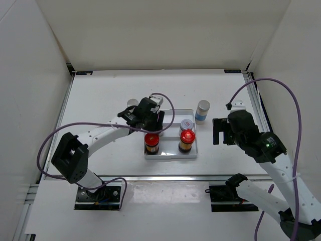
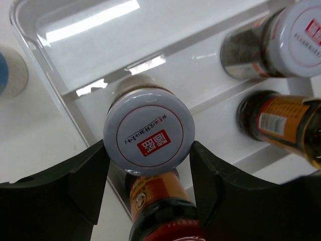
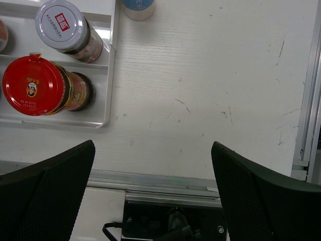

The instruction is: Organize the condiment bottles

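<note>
A white stepped tray (image 1: 173,116) holds two red-capped amber jars (image 1: 152,142) (image 1: 186,139) on its front step and a white-lidded jar (image 1: 186,124) behind the right one. My left gripper (image 1: 150,119) is over the tray's left side. In the left wrist view it (image 2: 149,150) is shut on a second white-lidded jar (image 2: 149,131), upright on the middle step behind a red-capped jar (image 2: 160,211). Two silver-capped, blue-labelled bottles stand outside the tray, at the back left (image 1: 132,103) and back right (image 1: 202,111). My right gripper (image 1: 218,131) is open and empty, right of the tray.
The tray's back step (image 2: 100,30) is bare. The right wrist view shows the tray's right rim (image 3: 108,100), bare table beside it and the metal rail (image 3: 165,181) at the near edge. White walls enclose the table.
</note>
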`<control>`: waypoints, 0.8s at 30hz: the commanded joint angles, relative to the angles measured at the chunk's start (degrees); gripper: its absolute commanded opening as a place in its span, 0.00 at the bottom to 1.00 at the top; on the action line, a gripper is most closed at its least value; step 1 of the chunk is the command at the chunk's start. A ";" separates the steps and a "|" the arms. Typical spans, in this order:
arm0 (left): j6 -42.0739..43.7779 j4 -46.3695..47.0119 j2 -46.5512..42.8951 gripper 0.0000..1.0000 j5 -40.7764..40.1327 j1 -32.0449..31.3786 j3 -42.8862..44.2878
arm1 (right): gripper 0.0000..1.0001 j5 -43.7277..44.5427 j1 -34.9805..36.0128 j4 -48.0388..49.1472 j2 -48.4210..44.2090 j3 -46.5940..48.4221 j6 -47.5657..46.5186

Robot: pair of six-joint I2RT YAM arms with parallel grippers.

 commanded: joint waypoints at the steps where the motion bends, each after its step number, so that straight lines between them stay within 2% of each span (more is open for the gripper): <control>1: -1.41 -0.54 -3.59 0.11 -0.58 -0.82 -1.96 | 1.00 0.87 -0.19 1.61 -0.10 -0.40 0.27; 5: -1.93 -0.54 -3.59 0.11 -1.11 -0.82 -3.19 | 1.00 0.87 -0.19 1.61 -0.10 -0.40 0.27; 7: -1.93 -0.54 -3.59 0.14 -1.11 -0.82 -3.19 | 1.00 0.87 -0.19 1.61 -0.10 -0.93 0.27; 8: -1.93 -0.54 -3.59 0.25 -1.80 -0.82 -3.19 | 1.00 0.35 -0.19 1.61 -0.10 -0.93 0.27; 10: -1.32 -0.54 -2.10 0.39 -2.51 -0.82 -2.66 | 1.00 0.35 -0.19 2.13 -0.10 -0.93 0.27; 11: -1.32 -0.54 -1.57 0.54 -2.51 -0.82 -2.66 | 1.00 0.35 -0.19 2.13 0.42 -0.93 0.27; 13: 0.00 -0.54 0.36 0.64 -3.21 -0.82 -0.29 | 1.00 0.35 -0.19 2.13 0.43 -0.93 0.27; 17: 2.63 -3.96 3.00 1.00 -5.49 -0.82 5.85 | 1.00 1.13 -0.19 2.13 1.66 -0.32 0.79; 21: 6.75 -12.38 2.31 1.00 -9.00 -0.82 19.70 | 1.00 2.46 -0.19 2.13 6.30 1.70 3.00; 24: 9.66 -13.99 -0.06 1.00 -13.38 -0.30 26.06 | 1.00 2.46 -0.19 3.62 11.30 5.03 4.22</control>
